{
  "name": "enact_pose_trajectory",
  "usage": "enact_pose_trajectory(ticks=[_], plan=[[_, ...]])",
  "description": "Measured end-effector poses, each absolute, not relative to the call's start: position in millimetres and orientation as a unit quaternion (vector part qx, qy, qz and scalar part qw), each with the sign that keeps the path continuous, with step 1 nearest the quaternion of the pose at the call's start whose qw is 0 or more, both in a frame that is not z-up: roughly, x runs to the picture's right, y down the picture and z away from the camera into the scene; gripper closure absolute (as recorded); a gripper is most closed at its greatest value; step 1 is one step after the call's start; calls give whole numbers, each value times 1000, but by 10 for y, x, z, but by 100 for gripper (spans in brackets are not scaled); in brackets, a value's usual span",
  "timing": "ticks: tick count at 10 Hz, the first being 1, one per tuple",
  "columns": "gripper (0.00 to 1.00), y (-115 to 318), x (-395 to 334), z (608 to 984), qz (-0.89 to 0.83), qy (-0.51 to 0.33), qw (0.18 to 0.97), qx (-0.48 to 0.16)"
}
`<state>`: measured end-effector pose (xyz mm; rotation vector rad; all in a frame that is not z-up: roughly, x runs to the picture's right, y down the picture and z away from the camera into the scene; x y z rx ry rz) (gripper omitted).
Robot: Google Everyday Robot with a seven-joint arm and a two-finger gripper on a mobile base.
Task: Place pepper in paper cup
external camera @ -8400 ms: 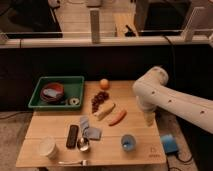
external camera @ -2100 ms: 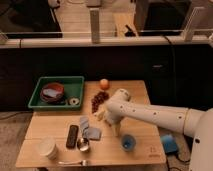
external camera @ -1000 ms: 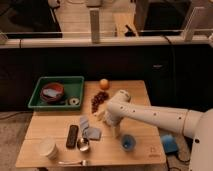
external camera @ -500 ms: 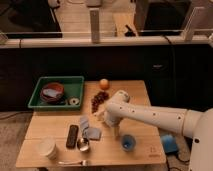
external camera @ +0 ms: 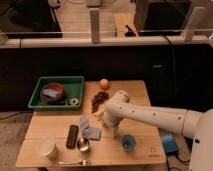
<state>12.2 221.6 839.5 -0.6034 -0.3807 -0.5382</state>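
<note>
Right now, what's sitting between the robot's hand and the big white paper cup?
In the camera view, the hand is mid-table. Between it and the paper cup lie a blue cloth, a small metal cup and a dark bar.

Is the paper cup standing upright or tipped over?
Upright: the paper cup stands rim up. The gripper is down near the blue cup.
</note>
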Motion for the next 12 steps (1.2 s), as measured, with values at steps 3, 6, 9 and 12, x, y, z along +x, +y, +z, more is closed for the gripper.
enact_pose_trajectory(ticks=[3, 6, 9, 12], plan=[[20, 2164, 161, 8449, -248, -173, 908, -292], [20, 2080, 294, 8517, -224, -161, 916, -292], [21, 2028, 415, 8563, -208, -149, 921, -293], [47, 2032, 440, 8577, -214, -136, 922, -293]])
